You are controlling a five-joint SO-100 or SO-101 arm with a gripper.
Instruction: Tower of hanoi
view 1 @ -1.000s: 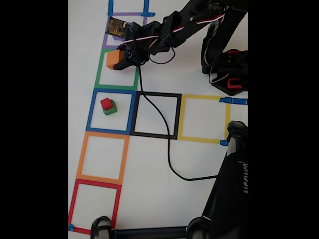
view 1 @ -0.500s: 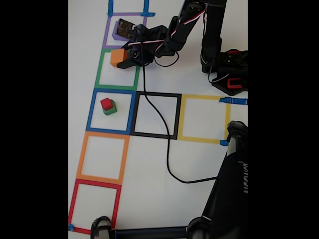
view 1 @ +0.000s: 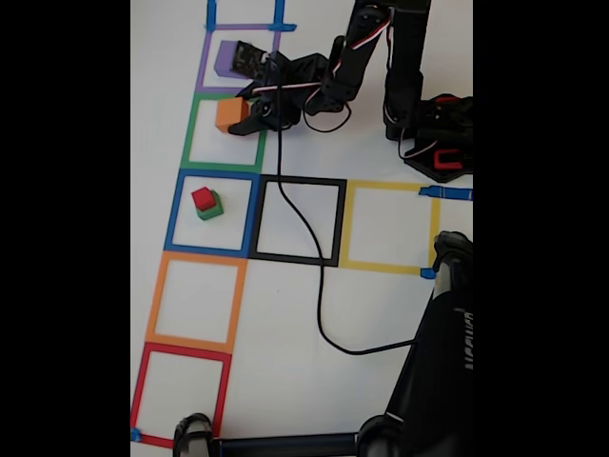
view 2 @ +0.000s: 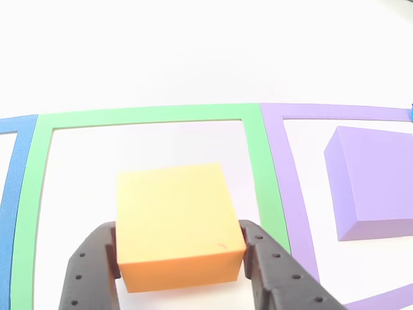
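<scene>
A: How is the gripper [view 2: 179, 248] set?

B: Its two dark, hole-dotted fingers [view 2: 90, 271] are spread just as wide as the orange cube [view 2: 175, 223] and press its left and right faces, pinching it. In the fixed view the gripper [view 1: 240, 116] reaches leftward from the black arm [view 1: 328, 76].

A: Where is that cube?

B: Over the green tape square [view 2: 148, 114] on the white surface [view 1: 295, 324], in its far right part in the fixed view. I cannot tell whether it touches the surface.

A: Which way does it point?

B: It is a cube with no long axis; one flat face looks at the other view's camera, edges roughly parallel to the tape.

A: And the rest?

B: The purple cube [view 2: 374, 184], matte and smooth, sits inside the purple square [view 1: 205, 67]. The red cube [view 1: 203, 198] rests on the green cube [view 1: 211, 211] in the blue square [view 1: 181, 214].
</scene>
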